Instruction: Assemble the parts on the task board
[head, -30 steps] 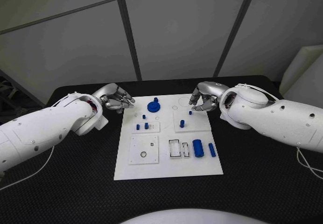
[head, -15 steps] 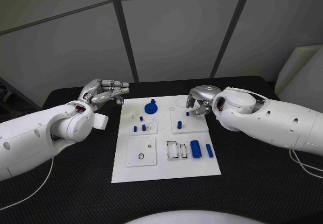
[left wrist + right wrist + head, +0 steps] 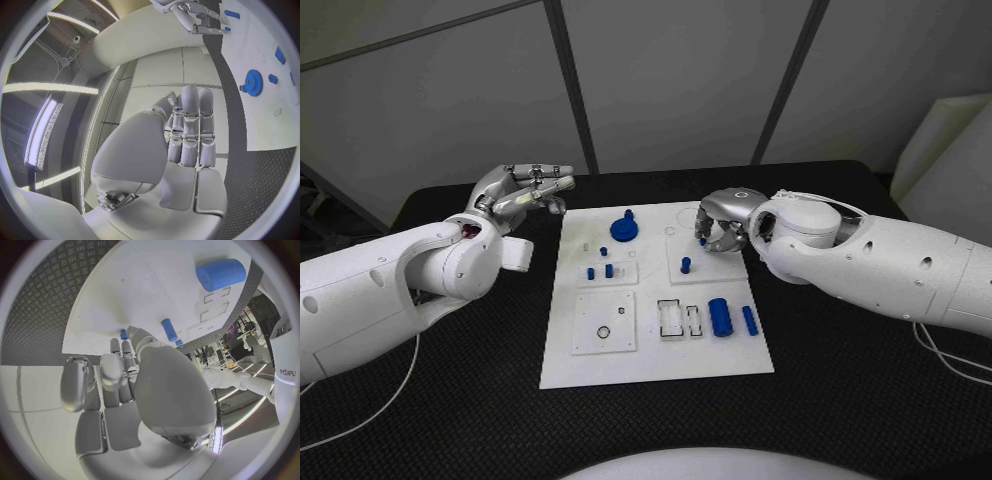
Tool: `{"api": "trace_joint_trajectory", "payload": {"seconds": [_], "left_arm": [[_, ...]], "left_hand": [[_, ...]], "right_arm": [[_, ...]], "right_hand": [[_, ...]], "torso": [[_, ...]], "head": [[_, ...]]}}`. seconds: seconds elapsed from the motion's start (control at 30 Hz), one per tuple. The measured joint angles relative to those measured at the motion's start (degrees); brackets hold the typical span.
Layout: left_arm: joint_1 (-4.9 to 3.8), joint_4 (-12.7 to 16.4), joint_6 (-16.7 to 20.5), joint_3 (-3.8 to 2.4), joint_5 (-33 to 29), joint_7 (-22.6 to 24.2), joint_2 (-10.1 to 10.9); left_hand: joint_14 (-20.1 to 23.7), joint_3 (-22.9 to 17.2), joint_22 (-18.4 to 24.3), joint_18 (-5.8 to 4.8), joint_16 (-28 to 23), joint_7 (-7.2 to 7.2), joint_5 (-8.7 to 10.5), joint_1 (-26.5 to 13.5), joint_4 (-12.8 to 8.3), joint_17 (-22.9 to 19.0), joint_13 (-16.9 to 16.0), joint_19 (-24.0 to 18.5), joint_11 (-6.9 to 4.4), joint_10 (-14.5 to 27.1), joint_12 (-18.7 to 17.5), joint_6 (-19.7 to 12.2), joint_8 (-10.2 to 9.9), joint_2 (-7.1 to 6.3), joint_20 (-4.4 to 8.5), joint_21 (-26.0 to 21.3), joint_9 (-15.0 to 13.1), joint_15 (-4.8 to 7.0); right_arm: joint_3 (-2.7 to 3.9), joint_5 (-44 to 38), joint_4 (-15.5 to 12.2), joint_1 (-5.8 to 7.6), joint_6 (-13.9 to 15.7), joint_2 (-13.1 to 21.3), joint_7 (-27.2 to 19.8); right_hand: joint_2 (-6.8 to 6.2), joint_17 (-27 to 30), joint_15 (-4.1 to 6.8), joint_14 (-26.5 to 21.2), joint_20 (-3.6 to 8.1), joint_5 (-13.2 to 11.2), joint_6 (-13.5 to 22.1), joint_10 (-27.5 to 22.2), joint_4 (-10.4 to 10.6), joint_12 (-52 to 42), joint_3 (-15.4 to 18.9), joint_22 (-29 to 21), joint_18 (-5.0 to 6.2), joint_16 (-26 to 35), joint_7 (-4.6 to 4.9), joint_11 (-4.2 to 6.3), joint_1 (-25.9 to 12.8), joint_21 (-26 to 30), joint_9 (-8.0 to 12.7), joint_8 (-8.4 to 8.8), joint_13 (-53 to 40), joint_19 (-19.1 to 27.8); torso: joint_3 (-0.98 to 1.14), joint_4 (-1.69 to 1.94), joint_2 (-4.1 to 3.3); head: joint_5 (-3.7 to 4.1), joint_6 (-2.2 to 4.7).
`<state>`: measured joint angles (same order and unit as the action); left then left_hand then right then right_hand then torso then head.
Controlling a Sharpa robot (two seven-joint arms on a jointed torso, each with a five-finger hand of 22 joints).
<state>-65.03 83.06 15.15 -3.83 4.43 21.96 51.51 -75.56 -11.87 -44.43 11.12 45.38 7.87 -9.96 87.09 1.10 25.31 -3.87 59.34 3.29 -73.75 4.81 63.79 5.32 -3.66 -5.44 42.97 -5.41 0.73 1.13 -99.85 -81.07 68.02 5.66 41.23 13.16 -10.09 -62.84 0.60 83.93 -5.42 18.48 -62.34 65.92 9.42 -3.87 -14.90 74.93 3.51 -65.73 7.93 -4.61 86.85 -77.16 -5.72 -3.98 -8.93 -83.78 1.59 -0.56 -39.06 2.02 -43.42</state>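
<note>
Black textured table (image 3: 430,400), grey wall panels behind. White task board (image 3: 661,355) lies at the table's middle. On the board: blue gear (image 3: 626,230) at the far edge, short blue pegs (image 3: 607,271) just nearer, an upright blue peg (image 3: 685,264) beside them, large blue cylinder (image 3: 721,316) and a slim blue pin (image 3: 750,320) on the right side. Left hand (image 3: 524,197) raised off the board's far-left corner, fingers straight and pressed together, holding nothing. Right hand (image 3: 718,222) over the board's far-right part, fingers curled downward; whether they pinch anything, cannot tell.
</note>
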Motion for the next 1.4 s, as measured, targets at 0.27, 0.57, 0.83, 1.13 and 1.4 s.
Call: {"api": "trace_joint_trajectory", "payload": {"seconds": [0.27,0.57,0.83,1.13,1.4], "left_arm": [[0.01,0.07,-0.12,0.0,-0.68,0.24,0.07],[0.01,0.09,-0.23,0.0,-0.99,0.24,0.1],[0.01,0.05,-0.43,0.0,-1.08,-0.19,0.12],[0.01,-0.01,-0.5,0.0,-1.14,-0.65,0.19],[0.02,-0.16,-0.57,0.0,-1.17,-0.86,0.2]], "left_hand": [[0.0,-0.23,0.06,0.0,-0.33,0.0,0.0,-0.02,-0.23,-0.08,0.0,0.0,0.0,0.0,0.0,0.0,-0.22,-0.02,0.0,0.0,-0.01,-0.01],[0.21,-0.56,0.11,0.0,-0.61,0.0,0.0,-0.24,-0.22,-0.16,0.0,0.0,0.0,0.0,0.0,0.0,-0.22,-0.25,0.0,-0.23,0.04,0.18],[0.21,-0.95,0.19,0.0,-0.63,0.0,0.0,-0.31,-0.32,-0.26,0.0,-0.2,0.0,0.0,0.0,-0.01,-0.44,-0.32,0.21,-0.45,0.04,0.18],[0.21,-1.26,0.24,0.0,-0.99,0.0,0.0,-0.54,-0.32,-0.33,0.0,-0.2,0.0,0.01,0.0,-0.01,-0.44,-0.55,0.21,-0.45,0.04,0.18],[0.21,-1.26,0.24,0.0,-0.99,0.0,0.0,-0.54,-0.32,-0.33,0.0,-0.2,0.0,0.0,0.0,-0.01,-0.44,-0.55,0.21,-0.45,0.03,0.17]], "right_arm": [[-0.01,-0.06,0.88,-0.4,-0.75,-0.84,-0.17],[0.12,-0.26,1.72,-0.4,-0.98,-1.5,-0.2],[0.15,-0.74,1.64,-0.51,-0.98,-1.63,0.14],[0.01,-1.87,0.6,-0.85,0.05,-1.15,0.85],[-0.02,-2.66,-1.94,-0.97,2.58,0.4,1.3]], "right_hand": [[0.39,-0.49,0.0,0.0,0.0,0.05,-0.48,0.87,-0.66,-0.01,-1.21,0.0,0.01,-0.9,-0.15,0.03,0.39,-2.2,0.0,0.0,0.51,0.0],[1.97,-0.72,0.0,0.0,0.0,0.62,-1.99,2.61,-2.09,-0.07,-3.02,-0.01,-0.89,-1.82,-0.71,0.74,0.42,-5.17,-0.41,0.0,1.27,0.0],[3.12,-0.32,0.47,0.03,0.23,1.16,-3.46,4.44,-3.86,0.01,-4.77,-0.01,-1.78,-2.05,-0.86,1.14,0.39,-8.58,-0.9,-0.25,1.53,-0.23],[3.1,1.24,0.85,0.02,0.62,-4.55,-4.53,5.35,-8.82,0.56,-12.72,-0.02,-1.77,-2.05,-1.02,0.83,-0.88,-10.57,-1.45,-0.24,1.98,-0.18],[2.5,1.68,0.85,0.01,0.62,-4.55,-4.53,5.55,-10.29,0.19,-14.24,-0.02,-2.69,-2.05,-1.02,0.63,-2.23,-11.15,-1.62,-0.24,1.89,-0.18]], "torso": [[0.0,0.05,0.01],[0.0,0.05,0.04],[0.0,0.05,0.07],[0.02,0.05,0.1],[0.03,-0.01,0.12]], "head": [[0.05,-0.28],[-0.1,-0.56],[-0.22,-0.86],[-0.16,-0.93],[-0.17,-0.75]]}}
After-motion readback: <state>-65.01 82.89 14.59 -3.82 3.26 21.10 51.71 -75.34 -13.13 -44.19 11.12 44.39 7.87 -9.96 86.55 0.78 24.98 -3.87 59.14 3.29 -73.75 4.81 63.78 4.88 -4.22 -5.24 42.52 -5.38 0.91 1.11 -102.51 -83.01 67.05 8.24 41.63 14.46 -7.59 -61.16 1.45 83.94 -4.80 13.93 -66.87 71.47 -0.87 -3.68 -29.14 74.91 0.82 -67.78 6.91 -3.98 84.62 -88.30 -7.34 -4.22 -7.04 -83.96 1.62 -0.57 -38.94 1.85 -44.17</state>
